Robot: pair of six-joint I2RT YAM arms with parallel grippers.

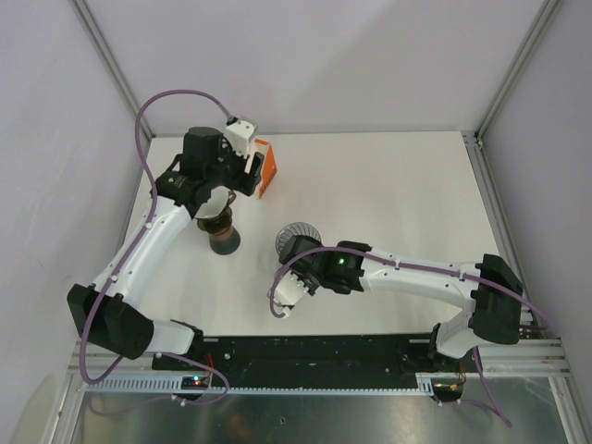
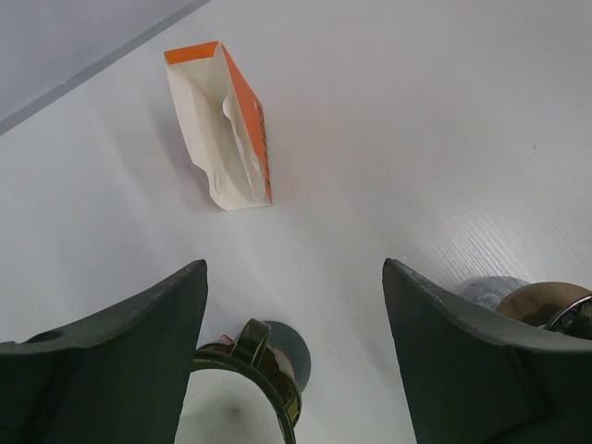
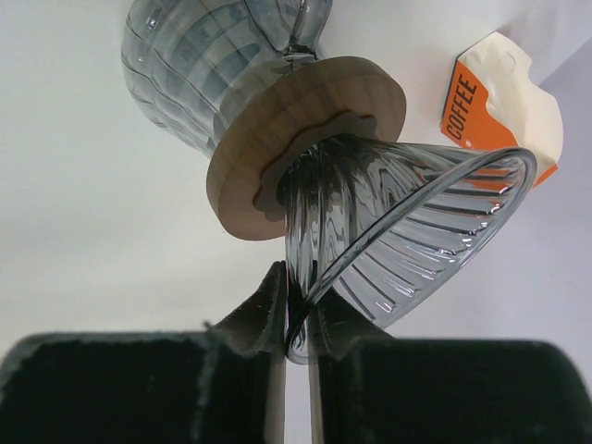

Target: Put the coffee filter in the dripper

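Note:
A clear ribbed glass dripper (image 3: 416, 231) with a wooden collar (image 3: 305, 139) stands upright near the table's middle (image 1: 294, 239). My right gripper (image 3: 298, 305) is shut on its rim, coming in from the near side (image 1: 303, 255). The orange filter box (image 2: 231, 129) lies on the table, with cream filter paper showing in its open side. My left gripper (image 2: 294, 268) hangs open and empty just near of the box (image 1: 248, 176). An amber dripper (image 2: 268, 370) on a dark base stands under it (image 1: 222, 233). Its inside looks white, and I cannot tell whether that is a filter.
The orange box (image 1: 266, 166) lies at the back left of the white table (image 1: 398, 194), with "COFFEE" printed on its side (image 3: 462, 102). Grey walls and metal frame posts (image 1: 509, 79) close in the back and sides. The collar of the glass dripper shows at the left wrist view's right edge (image 2: 532, 301).

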